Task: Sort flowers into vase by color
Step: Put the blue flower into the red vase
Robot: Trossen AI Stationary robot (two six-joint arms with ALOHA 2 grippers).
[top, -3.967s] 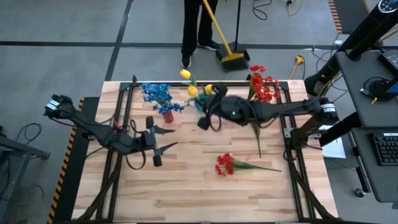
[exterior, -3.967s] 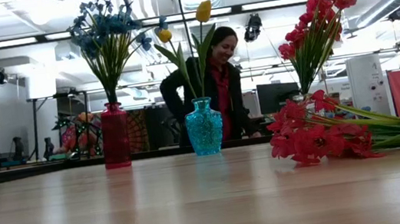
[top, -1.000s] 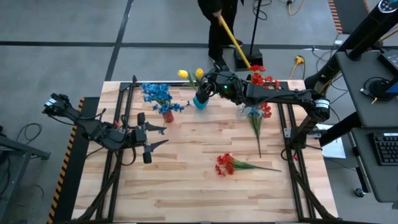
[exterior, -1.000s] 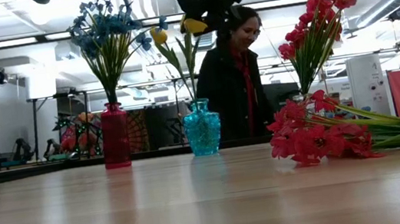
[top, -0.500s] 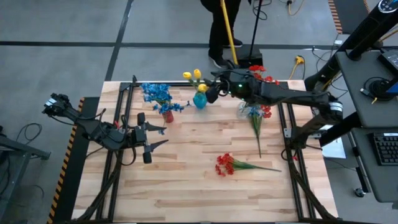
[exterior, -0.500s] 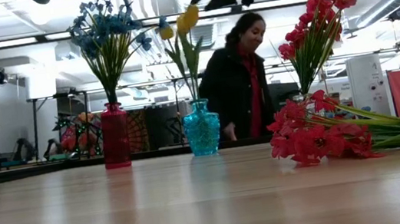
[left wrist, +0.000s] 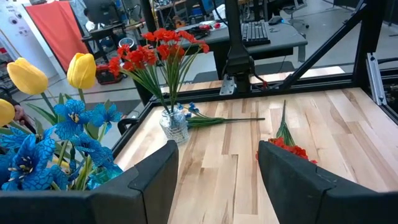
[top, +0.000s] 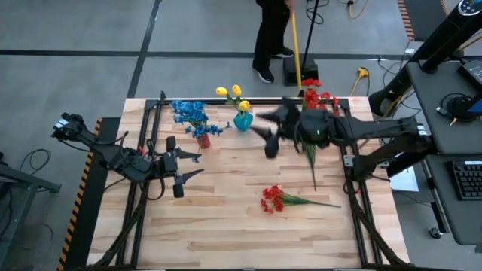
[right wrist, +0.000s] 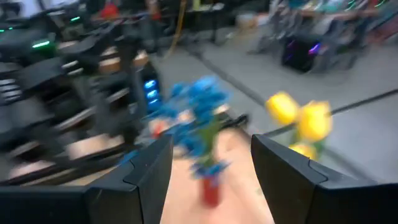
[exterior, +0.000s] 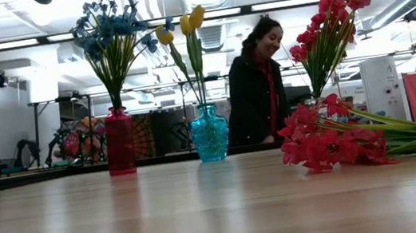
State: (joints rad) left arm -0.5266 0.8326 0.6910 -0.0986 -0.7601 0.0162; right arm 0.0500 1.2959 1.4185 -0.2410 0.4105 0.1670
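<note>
Both pairs of jaws are seen apart with nothing between them. By the right gripper (top: 265, 134) a spot is taken just beside the teal vase (top: 242, 120), over the table (top: 226, 226); that vase serves as landmark, and the yellow flowers (top: 232, 93) are held upright in it. The left gripper (top: 184, 164) is found well apart from the teal vase, toward the table's left edge. Just beside the teal vase, the blue flowers (top: 187, 113) are carried by a red vase (exterior: 120, 140). On its other side, the red flowers (top: 316, 99) are held by a clear vase (left wrist: 174, 126). One more red spray (top: 274, 199) lies flat, nearer the front edge. Behind the teal vase a person (exterior: 256, 86) is seen.
</note>
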